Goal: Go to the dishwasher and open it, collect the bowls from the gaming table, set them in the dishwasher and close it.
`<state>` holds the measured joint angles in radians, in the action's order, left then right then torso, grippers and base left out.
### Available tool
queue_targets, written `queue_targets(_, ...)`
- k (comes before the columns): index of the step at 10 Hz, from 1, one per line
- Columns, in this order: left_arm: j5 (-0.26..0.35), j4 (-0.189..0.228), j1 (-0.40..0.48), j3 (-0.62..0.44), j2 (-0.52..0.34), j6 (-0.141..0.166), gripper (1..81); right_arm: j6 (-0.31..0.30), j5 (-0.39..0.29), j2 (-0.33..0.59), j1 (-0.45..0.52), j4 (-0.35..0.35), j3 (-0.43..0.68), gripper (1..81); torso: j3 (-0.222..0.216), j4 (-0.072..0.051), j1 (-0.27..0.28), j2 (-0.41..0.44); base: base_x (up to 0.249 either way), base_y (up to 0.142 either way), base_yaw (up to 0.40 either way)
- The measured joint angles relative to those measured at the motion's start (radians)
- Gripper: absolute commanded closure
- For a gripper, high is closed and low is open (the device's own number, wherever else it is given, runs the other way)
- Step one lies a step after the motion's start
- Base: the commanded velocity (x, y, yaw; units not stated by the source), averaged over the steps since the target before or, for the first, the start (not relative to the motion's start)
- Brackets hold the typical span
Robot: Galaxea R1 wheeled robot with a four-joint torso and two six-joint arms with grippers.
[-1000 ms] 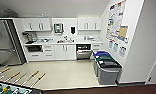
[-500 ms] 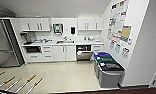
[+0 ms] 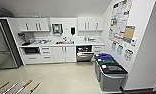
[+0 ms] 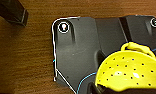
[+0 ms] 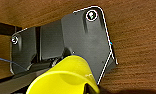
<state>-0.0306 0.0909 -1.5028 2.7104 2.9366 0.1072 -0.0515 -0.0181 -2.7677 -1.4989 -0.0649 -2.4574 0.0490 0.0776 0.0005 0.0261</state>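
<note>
Head high, facing kitchenette, wrists near wood

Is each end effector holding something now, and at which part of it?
Each wrist view shows a yellow bowl close by; whether it is held, and where, cannot be told.

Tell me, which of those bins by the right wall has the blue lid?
The blue-lidded bin is the one farthest back, closest to the open dishwasher. The green-lidded bin sits in the middle, and the black-lidded grey bin stands nearest the camera.

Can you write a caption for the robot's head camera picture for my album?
White kitchen: open dishwasher under the counter, steel fridge, three bins.
</note>
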Motion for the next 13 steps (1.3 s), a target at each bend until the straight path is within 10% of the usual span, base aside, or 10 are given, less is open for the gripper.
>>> queue_targets(13, 0.0, 0.0, 0.0, 0.0, 0.002, 0.0, 81.1, 0.0, 0.0, -0.008, 0.0, 0.0, -0.004, 81.1, 0.0, 0.0, 0.0, 0.0, 0.2, 0.0, 0.0)
